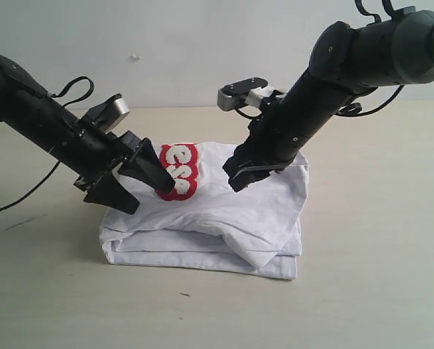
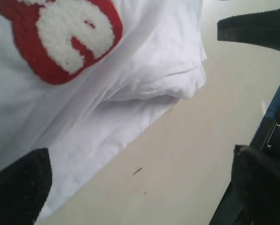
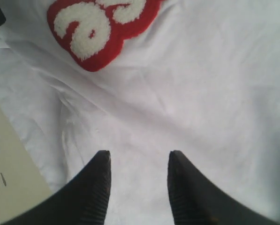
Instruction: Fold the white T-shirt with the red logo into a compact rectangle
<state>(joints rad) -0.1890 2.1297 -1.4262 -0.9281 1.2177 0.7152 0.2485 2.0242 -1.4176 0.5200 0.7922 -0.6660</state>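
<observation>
Where it lies folded in several layers at the middle of the pale beige bench [image 1: 376,276], the thin white cotton short-sleeved T-shirt [image 1: 224,218] shows only part of its red patch logo with fuzzy white letters [image 1: 179,171], on the top layer toward the left.

Handling, as judged: light, limp, without stiffness. The layers are likely to slide and sag if lifted at one point. Best taken at a folded edge, through all layers, clear of the thick logo.

Left pincer [image 1: 150,199]: jaws wide apart at the shirt's left edge beside the logo, holding nothing.

Right pincer [image 3: 138,157]: jaws parted over plain cloth, nothing between them.
</observation>
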